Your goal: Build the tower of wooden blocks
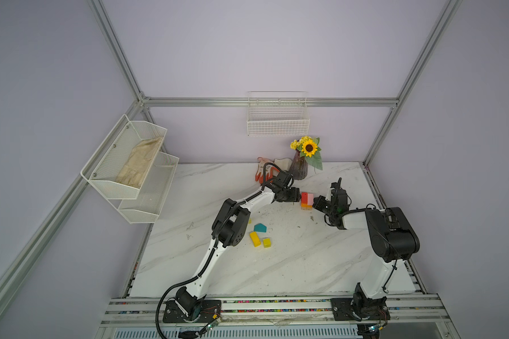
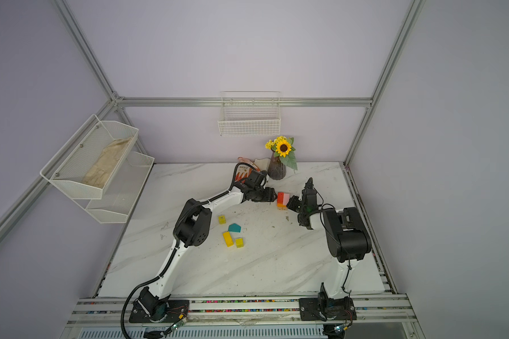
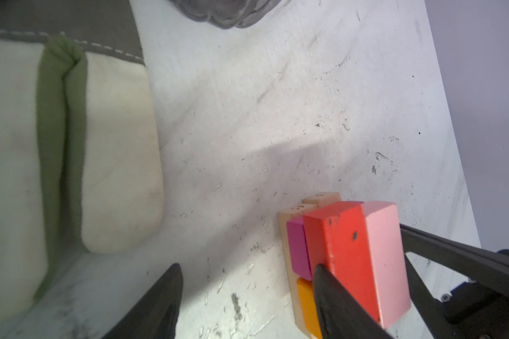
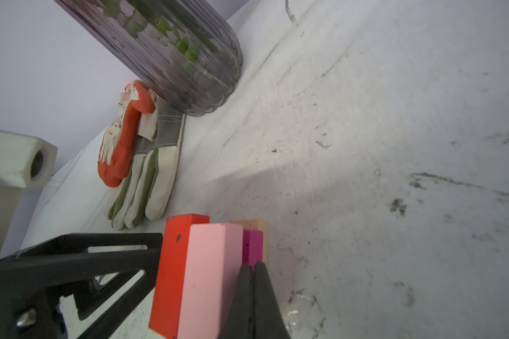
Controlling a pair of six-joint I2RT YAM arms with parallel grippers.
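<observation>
1. Tower [image 1: 306,200] stands on the bench [image 1: 306,264] near the vase [image 1: 299,168]: red bar [image 3: 340,243] and pink bar [image 3: 387,258] side by side atop a magenta block [image 3: 299,249] and an orange block [image 3: 307,305], over tan pieces [image 3: 294,212].
2. My left claw [image 3: 247,265] gapes wide, holding nothing; one finger [image 3: 335,299] touches the red bar.
3. My right claw [image 4: 252,268] is pinched shut, empty, tips against the pink bar.
4. Teal pentagon [image 1: 260,227], yellow bar [image 1: 254,238] and yellow cube [image 1: 266,242] lie loose, well apart from it.

both arms reach forward and inward, left gripper [image 3: 247,296] jaws parted, right gripper [image 4: 253,293] jaws pressed together.
</observation>
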